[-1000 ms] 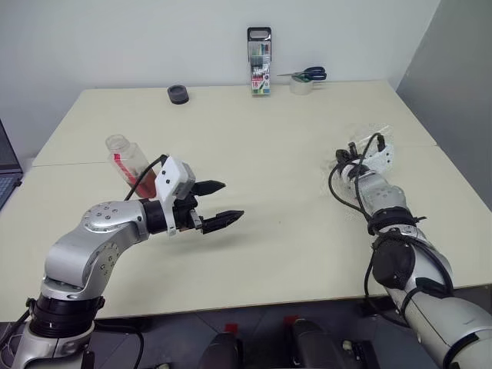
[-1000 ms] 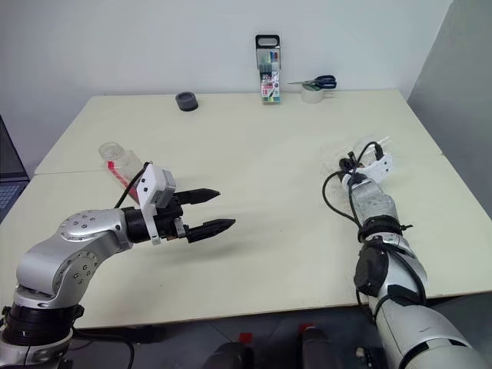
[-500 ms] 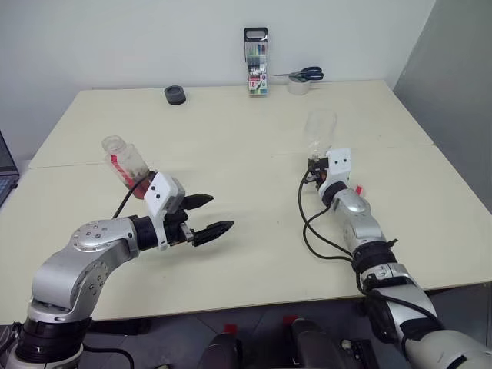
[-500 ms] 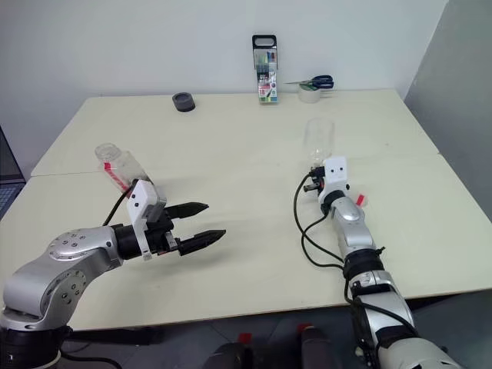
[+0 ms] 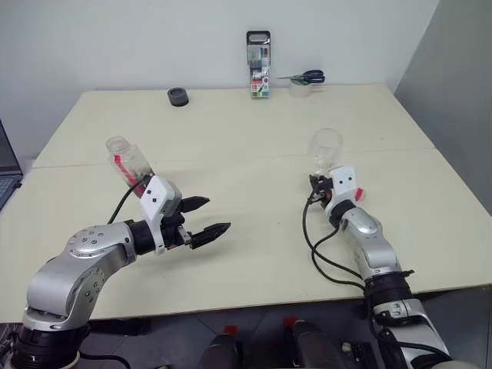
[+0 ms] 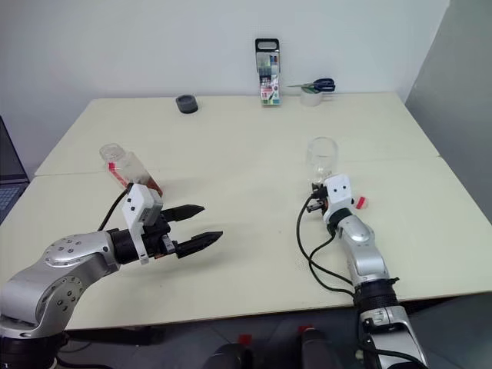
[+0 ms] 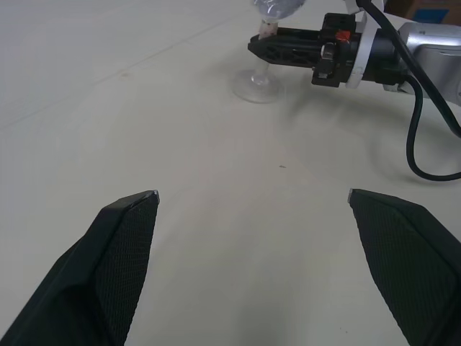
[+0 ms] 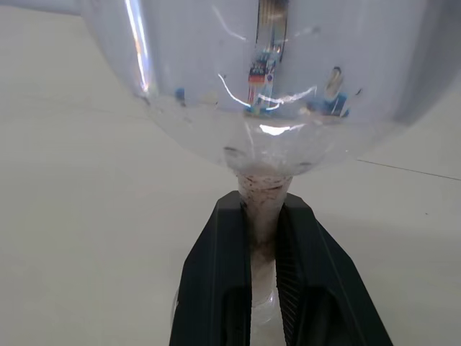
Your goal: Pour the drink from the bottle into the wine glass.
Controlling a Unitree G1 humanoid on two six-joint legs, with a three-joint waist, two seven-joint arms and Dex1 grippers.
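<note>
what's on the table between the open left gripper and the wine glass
Nothing: in the left wrist view, bare table runs from the left gripper to the wine glass.

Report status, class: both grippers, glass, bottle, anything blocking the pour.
Left gripper open, empty. Right gripper shut on wine glass stem, glass upright on table. Bottle uncapped, upright, behind left gripper, little drink inside. Nothing between.

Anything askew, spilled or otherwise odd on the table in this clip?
The bottle stands upright and uncapped, drink pooled at its lower end, untouched by the open left gripper. The wine glass stands upright, right gripper clamping its stem. No spill seen.
</note>
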